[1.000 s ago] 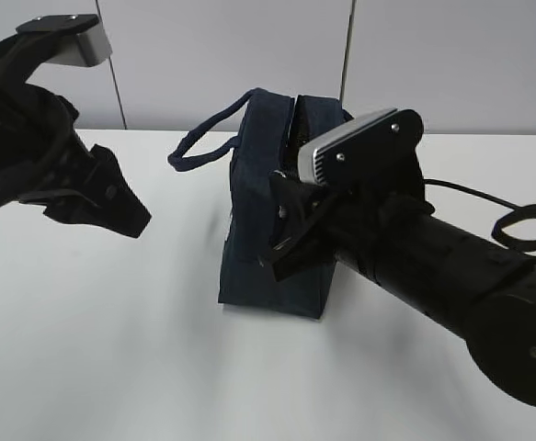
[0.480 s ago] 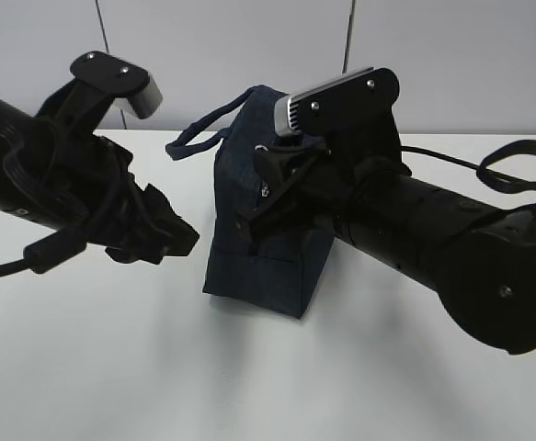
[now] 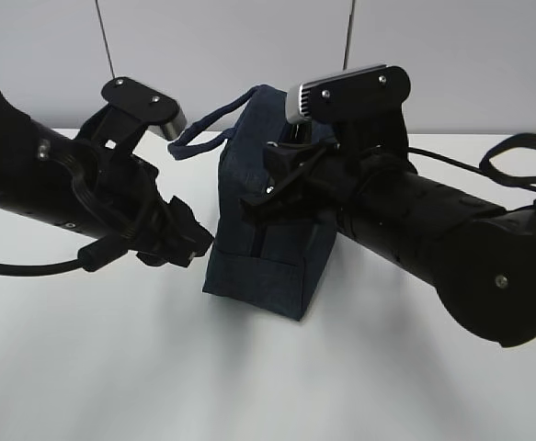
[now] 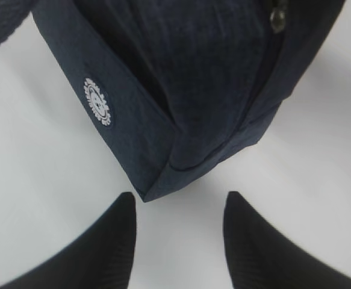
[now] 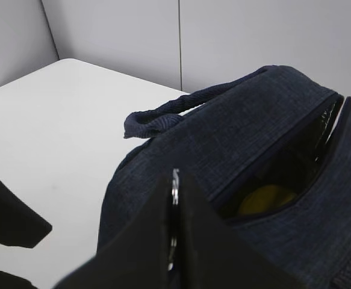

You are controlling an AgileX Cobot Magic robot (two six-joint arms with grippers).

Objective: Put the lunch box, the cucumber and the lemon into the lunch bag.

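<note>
The bag [image 3: 268,230] stands on the white worktop [image 3: 157,367], a boxy dark navy fabric thing with a woven look, a loop handle [image 3: 203,133] sticking out to the left and a small round white logo [image 4: 97,102] on one side. Its top is partly open; in the right wrist view a lemon [image 5: 265,198] shows yellow through the gap, down inside beside a glossy dark lining. The right tool [image 5: 174,223] is pinched tight on a thin metal piece at the zipper line, probably the ring pull. The left tool [image 4: 178,235] sits low just beside the bag's bottom corner, its two fingers [image 4: 112,241] parted with nothing between them.
</note>
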